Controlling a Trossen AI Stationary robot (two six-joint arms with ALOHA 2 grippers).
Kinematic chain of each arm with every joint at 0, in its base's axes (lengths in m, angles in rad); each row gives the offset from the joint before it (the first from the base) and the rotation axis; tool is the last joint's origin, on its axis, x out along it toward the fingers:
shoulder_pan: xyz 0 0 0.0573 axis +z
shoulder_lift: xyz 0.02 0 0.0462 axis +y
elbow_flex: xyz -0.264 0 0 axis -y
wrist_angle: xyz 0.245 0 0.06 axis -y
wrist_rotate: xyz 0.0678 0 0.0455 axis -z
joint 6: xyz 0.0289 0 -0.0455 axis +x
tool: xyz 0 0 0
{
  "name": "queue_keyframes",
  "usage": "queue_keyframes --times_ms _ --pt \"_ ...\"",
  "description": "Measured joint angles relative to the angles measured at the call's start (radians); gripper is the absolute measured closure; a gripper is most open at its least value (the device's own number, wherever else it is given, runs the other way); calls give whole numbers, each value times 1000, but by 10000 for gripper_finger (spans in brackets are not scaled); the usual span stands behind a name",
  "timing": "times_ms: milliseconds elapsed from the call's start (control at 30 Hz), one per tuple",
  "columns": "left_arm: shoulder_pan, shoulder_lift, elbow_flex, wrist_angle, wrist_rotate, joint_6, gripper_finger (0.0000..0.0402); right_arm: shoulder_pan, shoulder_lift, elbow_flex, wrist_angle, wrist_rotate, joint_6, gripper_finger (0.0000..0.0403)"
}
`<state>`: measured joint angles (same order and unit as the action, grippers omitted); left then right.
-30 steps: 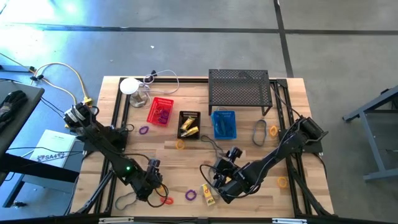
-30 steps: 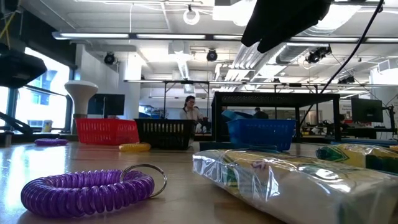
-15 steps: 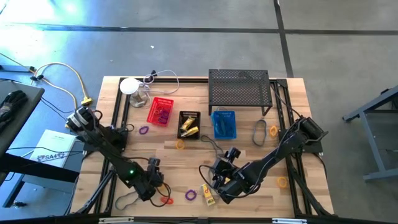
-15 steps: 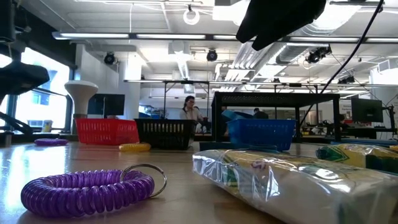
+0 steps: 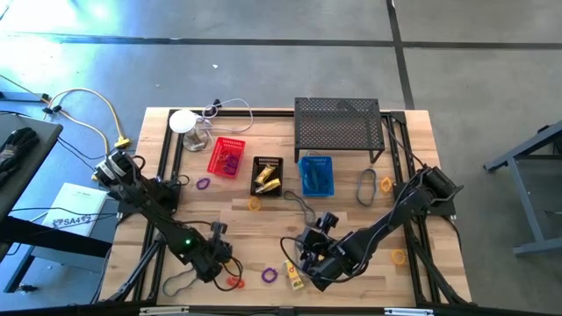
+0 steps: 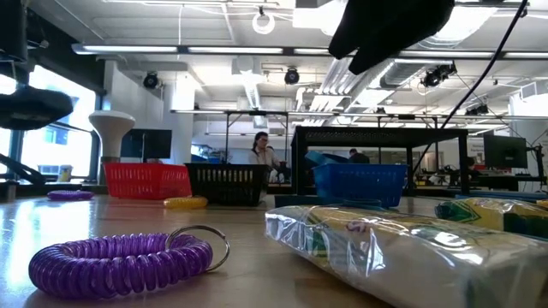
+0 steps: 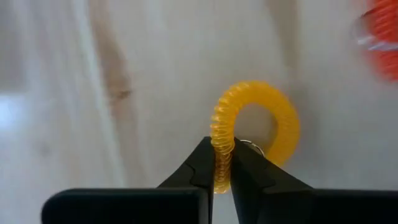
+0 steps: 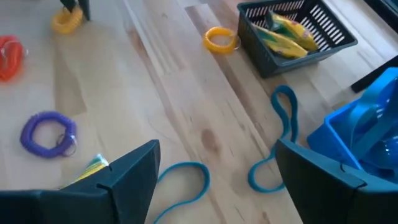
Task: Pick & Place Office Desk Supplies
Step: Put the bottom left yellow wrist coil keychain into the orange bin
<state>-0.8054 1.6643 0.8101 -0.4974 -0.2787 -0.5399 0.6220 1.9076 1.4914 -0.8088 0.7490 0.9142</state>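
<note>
Here the left gripper (image 7: 222, 163) is pinching the coil of a yellow spiral ring (image 7: 254, 132), its two fingers drawn together on the ring's near side while the rest of the loop is lying flat on the wooden table (image 5: 342, 206). In the high view this gripper (image 5: 219, 261) is working at about 7 o'clock on the table, with a red spiral ring (image 5: 234, 282) just beside it and a purple spiral ring (image 5: 270, 275) a little further toward 6 o'clock.

The right gripper (image 8: 214, 171) is hovering with its fingers wide apart and nothing between them, near 6 o'clock, above a blue band loop (image 8: 281, 140) and close to a yellow packet (image 5: 293, 275).

Judging from this, the grasp step on the yellow ring is completing. The next move is likely calling for a straight lift to clear the red ring, then a carry toward 12 o'clock, where a red basket (image 5: 226, 157), a black basket (image 5: 267, 175) and a blue basket (image 5: 316, 175) are standing in a row. Which basket is intended for yellow rings cannot be told.
</note>
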Motion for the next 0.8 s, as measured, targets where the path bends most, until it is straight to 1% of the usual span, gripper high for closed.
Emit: queue_keyframes --times_ms 100,167,200,267,333,467,533,633,700,800 --pt "0 -69 12 -98 -104 21 376 0 0 0 21 -5 1 96" --pt "1 -127 26 -244 -223 22 376 3 0 0 33 -26 1 96" --pt "1 -163 46 -268 -280 16 376 6 0 0 42 -34 5 96" --pt "2 -241 67 -284 -366 15 376 13 0 -1 53 -48 26 96" --pt "15 -313 62 -302 -426 46 376 25 -1 -13 78 -46 53 96" --pt "80 -462 64 -307 -540 72 376 57 -1 -58 162 -42 61 96" --pt "146 -530 65 -334 -548 72 376 70 -1 -82 212 -46 61 96" --pt "289 -624 64 -363 -535 80 376 86 -1 -111 285 -48 62 96" --pt "405 -677 65 -385 -480 87 376 95 -1 -124 324 -47 62 96" --pt "593 -724 65 -385 -349 116 376 111 -1 -135 362 -47 96 96"
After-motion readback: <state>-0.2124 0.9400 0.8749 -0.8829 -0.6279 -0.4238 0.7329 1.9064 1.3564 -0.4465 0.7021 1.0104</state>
